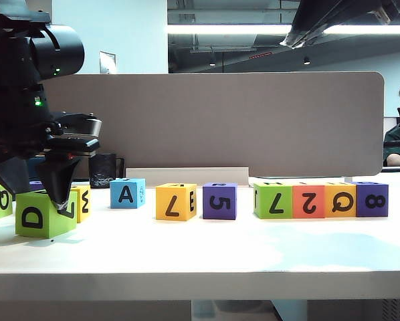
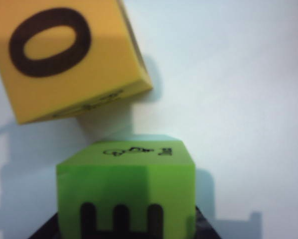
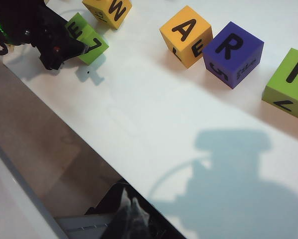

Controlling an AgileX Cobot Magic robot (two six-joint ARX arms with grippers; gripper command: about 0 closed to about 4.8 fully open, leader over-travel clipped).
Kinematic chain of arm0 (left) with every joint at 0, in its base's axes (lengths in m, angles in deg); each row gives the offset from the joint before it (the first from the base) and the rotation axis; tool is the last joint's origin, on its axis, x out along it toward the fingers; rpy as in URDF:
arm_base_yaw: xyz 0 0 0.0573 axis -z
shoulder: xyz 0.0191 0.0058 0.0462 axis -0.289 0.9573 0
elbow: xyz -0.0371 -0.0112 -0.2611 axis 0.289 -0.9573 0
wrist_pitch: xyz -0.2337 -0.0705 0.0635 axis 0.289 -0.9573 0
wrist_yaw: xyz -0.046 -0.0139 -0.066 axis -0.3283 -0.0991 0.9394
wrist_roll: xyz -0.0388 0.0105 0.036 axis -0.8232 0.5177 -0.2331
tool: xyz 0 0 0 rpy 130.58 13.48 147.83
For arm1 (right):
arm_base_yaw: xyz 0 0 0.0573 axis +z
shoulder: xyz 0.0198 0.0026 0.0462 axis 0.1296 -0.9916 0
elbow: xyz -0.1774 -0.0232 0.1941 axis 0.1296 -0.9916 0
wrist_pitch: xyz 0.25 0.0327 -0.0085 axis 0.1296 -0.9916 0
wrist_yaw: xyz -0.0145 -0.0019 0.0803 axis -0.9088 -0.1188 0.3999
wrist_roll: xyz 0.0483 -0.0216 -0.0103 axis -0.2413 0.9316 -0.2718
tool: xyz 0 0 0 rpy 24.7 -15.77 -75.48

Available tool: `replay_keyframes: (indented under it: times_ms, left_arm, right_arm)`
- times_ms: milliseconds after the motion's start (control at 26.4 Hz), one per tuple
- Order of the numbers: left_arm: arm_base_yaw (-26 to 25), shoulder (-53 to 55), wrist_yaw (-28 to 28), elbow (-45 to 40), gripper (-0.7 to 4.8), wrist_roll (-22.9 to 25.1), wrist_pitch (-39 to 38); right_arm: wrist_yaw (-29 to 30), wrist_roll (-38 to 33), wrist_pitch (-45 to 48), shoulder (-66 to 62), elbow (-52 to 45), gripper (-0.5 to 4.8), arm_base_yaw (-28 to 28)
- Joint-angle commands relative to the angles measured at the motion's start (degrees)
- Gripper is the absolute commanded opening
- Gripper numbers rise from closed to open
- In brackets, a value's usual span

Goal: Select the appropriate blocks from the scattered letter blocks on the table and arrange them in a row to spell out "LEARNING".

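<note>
The left wrist view cuts off the green block (image 2: 126, 191) at its "E".

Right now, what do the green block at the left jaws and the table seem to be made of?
Green block between the left gripper's jaws: probably dense foam, going by its matte faces, soft rounded edges and printed black letters. Table: smooth white laminate, perhaps, with a faint sheen and soft shadows.

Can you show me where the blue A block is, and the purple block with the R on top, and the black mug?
blue A block (image 1: 127, 193), exterior view, on its front face with the A.
purple R block (image 3: 233, 53), right wrist view, on its top face.
black mug (image 1: 102, 170), exterior view, on its side wall.
</note>
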Motion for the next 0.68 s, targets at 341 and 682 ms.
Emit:
replay_keyframes:
  times_ms: [341,682]
  left_arm:
    - [0.07,-0.15,14.69,3.82,2.66,11.76,-3.34]
    - [0.07,-0.13,17.68,6.08,2.66,24.52,-6.1]
  right_arm:
    - [0.07,0.13,0.55,0.17,0.24,-0.01,0.07]
    - [0.09,0.13,0.5,0.17,0.24,-0.01,0.07]
